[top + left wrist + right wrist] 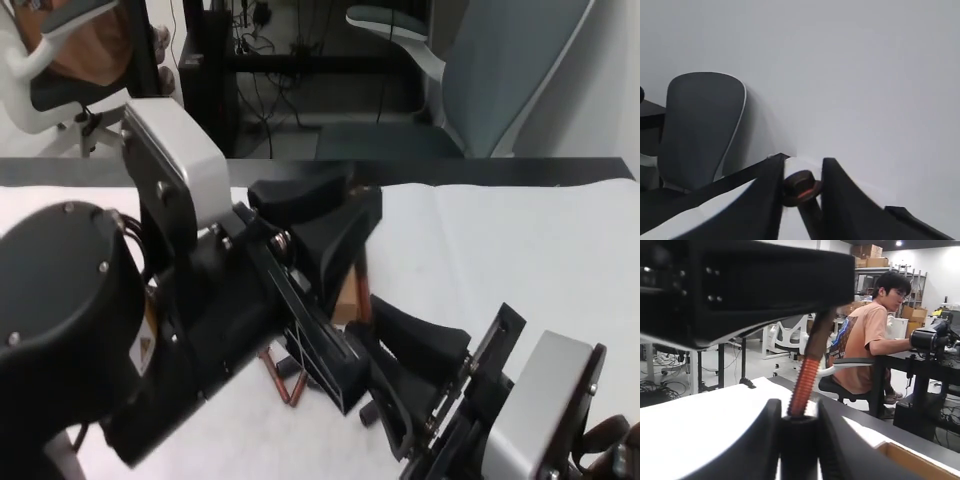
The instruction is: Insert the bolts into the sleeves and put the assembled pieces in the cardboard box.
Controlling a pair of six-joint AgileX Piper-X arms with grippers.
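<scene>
My left gripper (801, 176) is shut on the head of a copper bolt (800, 188). In the right wrist view the bolt's threaded shank (805, 382) points down into a black sleeve (799, 440), and my right gripper (799, 412) is shut on that sleeve. In the high view the two grippers meet over the middle of the bench, the left gripper (345, 245) above the right gripper (390, 325). The cardboard box (346, 300) lies just behind them, mostly hidden; one of its edges (910, 460) is seen past the right fingers.
A white cloth (500, 250) covers the bench. Loose copper bolts (283, 377) lie on it under the left arm. The bench's dark far edge (480, 170) has office chairs (500, 80) behind it. The cloth to the right is open.
</scene>
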